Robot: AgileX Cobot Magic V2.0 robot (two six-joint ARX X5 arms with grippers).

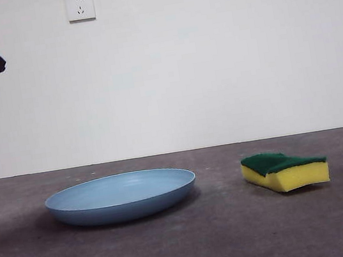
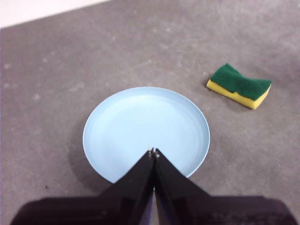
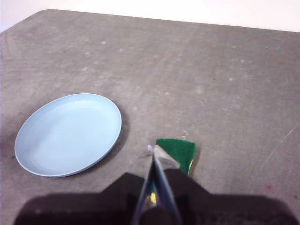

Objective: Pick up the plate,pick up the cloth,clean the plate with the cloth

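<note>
The plate [image 1: 121,196] lies flat on the grey bench [image 1: 189,248], with the cloth [image 1: 285,170], a yellow-and-green sponge, well apart beside it. High above the plate, the left gripper [image 2: 153,152] hangs with its fingers pressed together; the right gripper [image 3: 153,150] hangs likewise over the cloth. To lift the plate well, the left fingers should spread, come down at the rim and pinch it.

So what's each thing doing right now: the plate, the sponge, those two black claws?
plate: flat on the table, right way up, nothing in it, untouched.
sponge: on the table beside the plate, green side up, apart from it.
left gripper: above the plate, fingers shut, holding nothing.
right gripper: above the sponge, fingers shut, holding nothing.
</note>
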